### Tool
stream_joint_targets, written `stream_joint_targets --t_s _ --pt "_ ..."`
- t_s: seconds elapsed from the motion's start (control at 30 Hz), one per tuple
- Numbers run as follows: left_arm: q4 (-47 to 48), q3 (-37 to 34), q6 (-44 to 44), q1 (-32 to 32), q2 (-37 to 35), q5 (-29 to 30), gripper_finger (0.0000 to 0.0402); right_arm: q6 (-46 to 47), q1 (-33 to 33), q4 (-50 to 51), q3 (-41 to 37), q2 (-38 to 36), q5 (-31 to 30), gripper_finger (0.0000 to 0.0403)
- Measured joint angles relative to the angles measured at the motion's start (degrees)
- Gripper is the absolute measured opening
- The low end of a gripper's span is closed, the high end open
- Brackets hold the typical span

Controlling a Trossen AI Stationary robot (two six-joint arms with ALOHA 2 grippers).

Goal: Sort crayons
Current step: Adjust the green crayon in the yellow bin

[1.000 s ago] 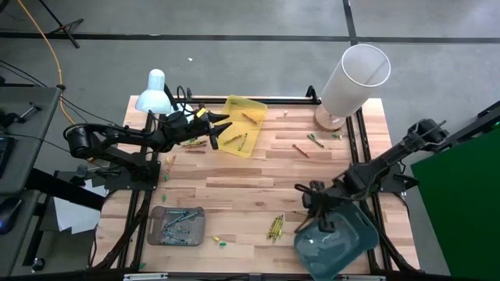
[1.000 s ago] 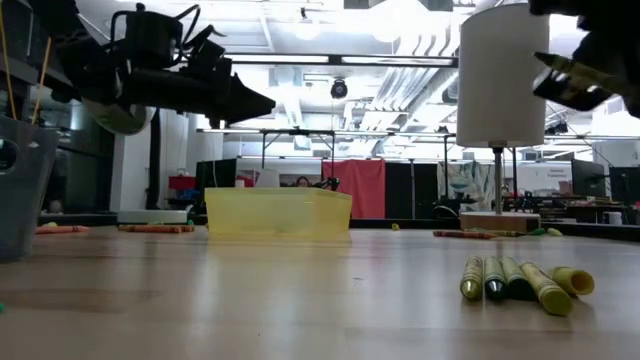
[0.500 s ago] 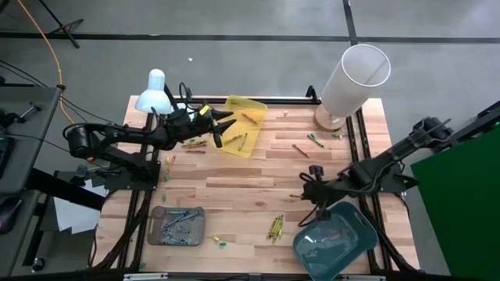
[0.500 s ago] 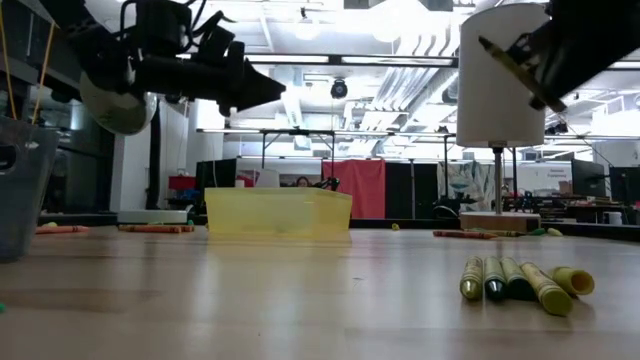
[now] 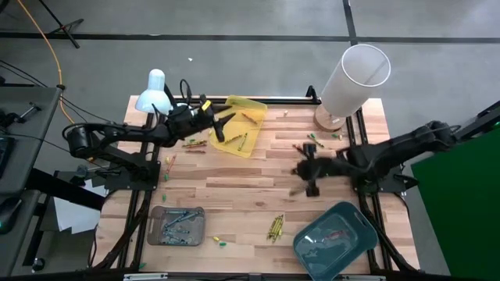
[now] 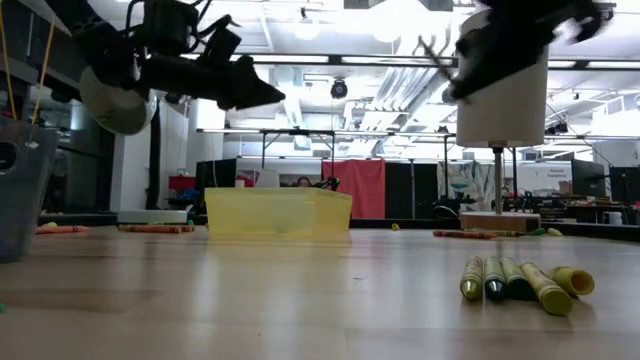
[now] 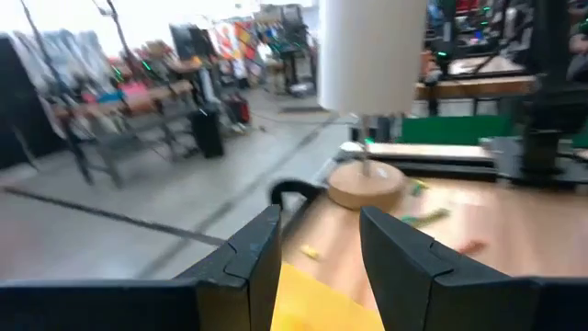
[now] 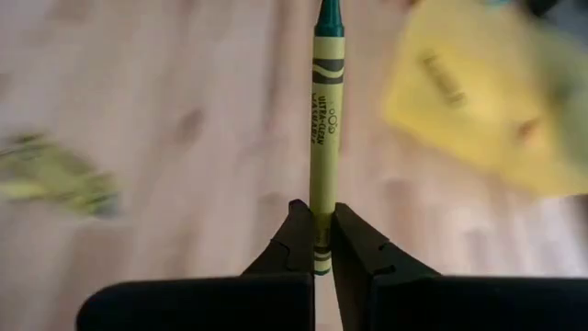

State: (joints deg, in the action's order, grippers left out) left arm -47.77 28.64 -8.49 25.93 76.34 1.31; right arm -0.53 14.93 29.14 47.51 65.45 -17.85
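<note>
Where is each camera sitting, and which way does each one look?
High view: above the table, looking straight down; both arms show, plus the yellow tray and teal tray.
Low view: at table-top height, looking level across to the room; both arms come in from above.
Left wrist view: on the left arm, looking past the open left gripper toward the white lamp.
Right wrist view: on the right arm, looking down past the right gripper pinching a green crayon.
Shared: high and low views both show the yellow tray.
</note>
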Motion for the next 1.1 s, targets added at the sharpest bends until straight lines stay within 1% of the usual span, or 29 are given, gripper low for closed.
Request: stream_joint_targets --t_s 0.17,0.23,0.27,0.33,0.4,0.47,0.53,0.6,0.67,0.77,0.83,0.9,1.0,1.1 --pt "0.4 3.7 -8.7 3.4 0.0 -1.5 0.0134 -14.4 -14.4 -7.9 0.0 0.0 -0.2 0.0003" --pt "0.5 4.9 -12.0 5.0 0.0 -2.8 0.0134 -18.9 -20.6 -11.5 0.0 0.0 2.3 0.0003" --pt "1.3 5.4 -13.4 5.7 0.0 -3.5 0.0134 -20.5 -23.7 -13.5 0.0 0.0 5.1 0.0003" --pt "3.7 6.2 -15.4 6.9 -0.1 -4.3 0.0134 -22.4 -28.9 -17.0 0.0 0.0 12.6 0.0004" --pt "8.1 7.2 -15.2 7.9 -0.6 -4.4 0.0134 -21.3 -33.3 -20.7 0.0 0.1 20.1 0.0005" --pt "13.4 8.2 -11.2 8.3 -1.2 -4.4 0.0134 -17.5 -36.9 -23.9 0.0 0.2 26.9 0.0005" --pt "19.7 9.3 -4.3 8.2 -2.0 -4.4 0.0134 -10.7 -39.8 -26.6 0.0 0.3 31.8 0.0005" --pt "25.5 10.7 3.6 7.6 -2.9 -4.5 0.0134 -3.4 -41.3 -29.6 0.0 0.5 34.5 0.0005" --pt "30.1 12.5 11.2 6.7 -3.7 -4.6 0.0134 2.6 -41.7 -32.5 0.0 0.5 34.9 0.0006" --pt "35.2 15.7 18.0 5.6 -5.0 -4.6 0.0134 7.2 -41.2 -37.6 0.0 1.1 34.6 0.0006" --pt "37.8 18.6 18.4 5.0 -6.0 -4.6 0.0134 8.5 -40.7 -40.7 0.0 1.9 33.6 0.0006" --pt "39.6 21.8 16.8 4.8 -7.0 -4.7 0.0134 9.8 -39.8 -43.0 0.0 3.0 31.2 0.0006" --pt "42.5 26.8 12.5 4.9 -8.3 -4.6 0.0134 11.1 -38.6 -46.1 0.0 6.1 28.6 0.0006" --pt "45.7 30.9 6.5 6.1 -9.0 -4.6 0.0134 14.4 -38.3 -47.9 0.5 10.6 27.9 0.0006"
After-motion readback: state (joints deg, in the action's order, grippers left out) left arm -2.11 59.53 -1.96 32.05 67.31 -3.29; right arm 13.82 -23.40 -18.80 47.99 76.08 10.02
